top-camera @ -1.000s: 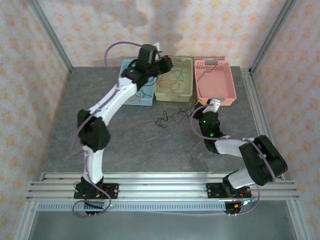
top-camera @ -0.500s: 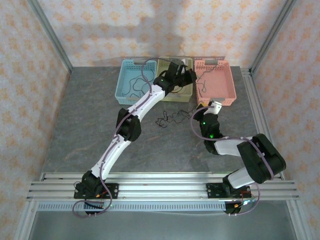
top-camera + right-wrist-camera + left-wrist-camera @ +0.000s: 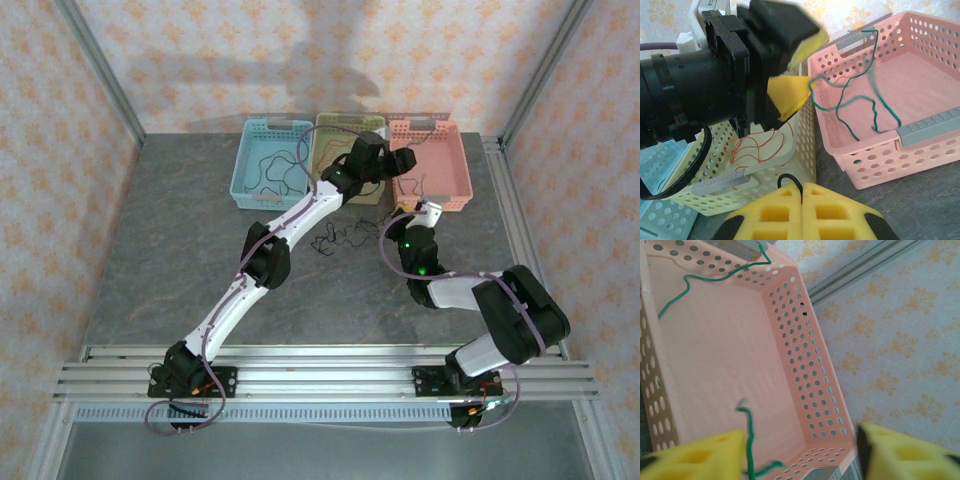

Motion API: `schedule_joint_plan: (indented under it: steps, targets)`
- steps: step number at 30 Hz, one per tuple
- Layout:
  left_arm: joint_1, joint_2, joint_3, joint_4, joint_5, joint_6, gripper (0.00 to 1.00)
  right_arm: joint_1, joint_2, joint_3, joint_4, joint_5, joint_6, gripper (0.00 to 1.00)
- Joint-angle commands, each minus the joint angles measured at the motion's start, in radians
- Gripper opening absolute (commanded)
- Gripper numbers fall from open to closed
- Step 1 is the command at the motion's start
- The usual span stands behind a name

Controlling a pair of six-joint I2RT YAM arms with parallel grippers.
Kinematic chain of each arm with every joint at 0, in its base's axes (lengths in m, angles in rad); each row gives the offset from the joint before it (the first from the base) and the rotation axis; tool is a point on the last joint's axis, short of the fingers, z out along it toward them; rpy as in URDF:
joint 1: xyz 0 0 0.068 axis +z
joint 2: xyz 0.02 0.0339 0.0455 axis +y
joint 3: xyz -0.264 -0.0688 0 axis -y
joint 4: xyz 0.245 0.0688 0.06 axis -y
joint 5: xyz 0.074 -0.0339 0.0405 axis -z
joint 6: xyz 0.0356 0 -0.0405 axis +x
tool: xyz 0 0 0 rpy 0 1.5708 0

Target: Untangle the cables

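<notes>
Green cable (image 3: pixel 860 100) loops inside the pink basket (image 3: pixel 875 165), orange cables (image 3: pixel 752 150) lie in the yellow basket (image 3: pixel 807 147) beside it, and black cables (image 3: pixel 268 168) in the blue basket (image 3: pixel 240 190), upper left. A black tangle (image 3: pixel 340 238) lies on the bench (image 3: pixel 170 240), mid-frame. My left claw (image 3: pixel 800 450) hangs released over the pink basket; my right claw (image 3: pixel 802 192) clenches a black strand (image 3: pixel 788 178), mostly hidden.

The left arm (image 3: pixel 290 215) is stretching slantwise over the middle of the table (image 3: pixel 170 220) and is barring the way from the front to the yellow basket (image 3: pixel 340 119). The left gripper (image 3: pixel 398 160) is hanging over the pink basket (image 3: pixel 463 175), and the right gripper (image 3: pixel 428 210) is crowding its near wall. A black cable (image 3: pixel 345 237) is trailing between the arms. The table's left part and the blue basket (image 3: pixel 240 172) are lying open.
</notes>
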Motion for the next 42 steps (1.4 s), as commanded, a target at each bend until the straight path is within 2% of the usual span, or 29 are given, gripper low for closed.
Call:
schedule_joint_plan:
  steps: [1, 5, 9, 11, 12, 14, 19, 23, 26, 29, 35, 42]
  targets:
    - [0.008, -0.048, 0.034, -0.006, -0.026, 0.057, 0.78, -0.002, 0.007, 0.027, 0.015, -0.009, 0.015, 0.0]
    - [0.025, -0.139, 0.032, -0.082, -0.025, 0.117, 0.85, -0.002, 0.019, 0.032, 0.016, -0.013, 0.016, 0.0]
    - [0.072, -0.291, 0.006, -0.249, -0.051, 0.187, 0.85, -0.002, 0.019, 0.033, 0.013, -0.014, 0.018, 0.0]
    - [0.101, -0.385, -0.085, -0.321, -0.064, 0.207, 0.83, -0.002, 0.02, 0.034, 0.014, -0.016, 0.019, 0.0]
    - [0.111, -0.444, -0.155, -0.344, -0.078, 0.213, 0.82, -0.001, 0.021, 0.035, 0.011, -0.016, 0.02, 0.0]
    - [0.124, -0.621, -0.398, -0.342, -0.113, 0.229, 0.81, -0.001, 0.02, 0.035, 0.011, -0.016, 0.021, 0.0]
    - [0.13, -1.037, -1.057, -0.169, -0.241, 0.258, 0.8, -0.002, 0.023, 0.038, 0.013, -0.024, 0.026, 0.0]
    - [0.133, -1.219, -1.398, -0.138, -0.312, 0.246, 0.74, -0.001, 0.032, 0.046, 0.008, -0.037, 0.03, 0.0]
    - [0.13, -1.22, -1.498, -0.175, -0.298, 0.246, 0.69, -0.001, 0.037, 0.052, 0.004, -0.045, 0.032, 0.0]
    - [0.106, -1.147, -1.492, -0.218, -0.286, 0.263, 0.64, -0.001, 0.042, 0.056, 0.001, -0.052, 0.033, 0.0]
    - [0.011, -0.95, -1.307, -0.303, -0.329, 0.336, 0.61, -0.002, 0.047, 0.06, -0.01, -0.053, 0.034, 0.0]
    - [-0.008, -0.773, -1.181, -0.356, -0.421, 0.292, 0.53, -0.002, 0.059, 0.074, -0.024, -0.061, 0.035, 0.0]
